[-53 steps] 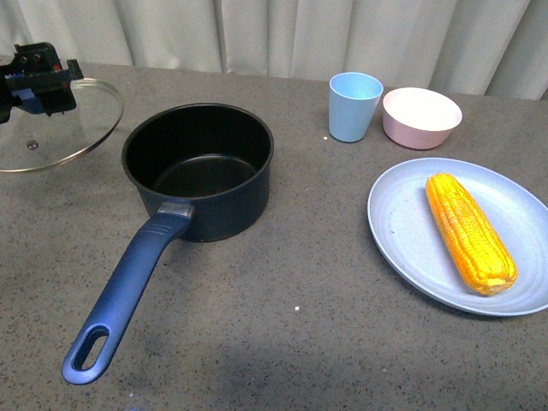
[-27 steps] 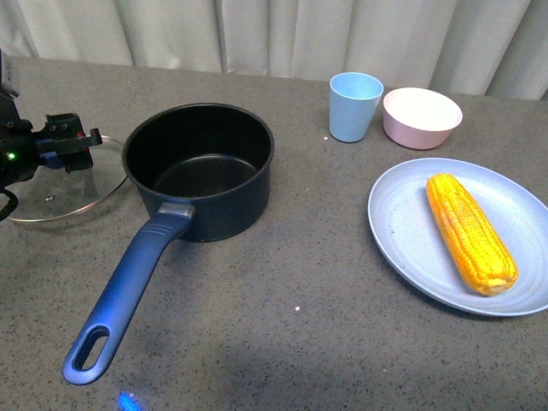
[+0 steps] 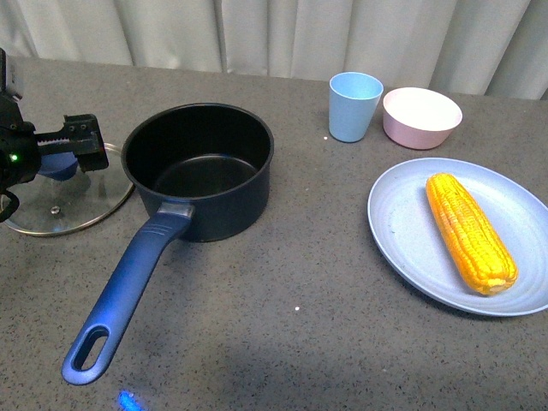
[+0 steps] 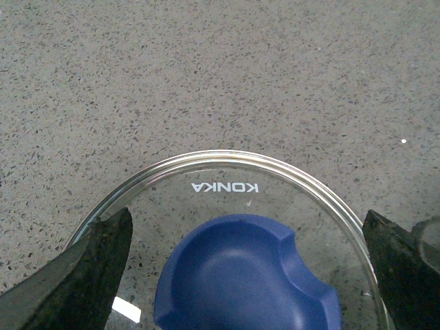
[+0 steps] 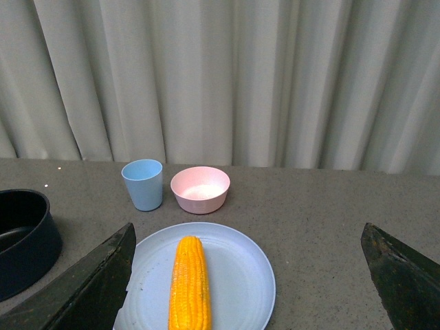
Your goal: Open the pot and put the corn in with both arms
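While corn [image 3: 471, 233] lies on plate [image 3: 402, 224], lid [image 3: 79, 204] flanks pot [image 3: 199, 167].

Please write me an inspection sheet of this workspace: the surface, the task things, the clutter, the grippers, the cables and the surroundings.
Surface: grey speckled table, with one tiny white speck in front of the pot.
Job's things: the pot is open and empty, its handle toward the camera. The corn lies on the blue plate.
Clutter: the glass lid lies flat on the table beside the pot. The blue cup and pink bowl stand behind the plate.
Grippers: the left gripper is open, its fingers wide on either side of the lid's knob. The right gripper is open and holds nothing.
Cables: nothing seen for certain.
Surroundings: pale curtain behind the table.
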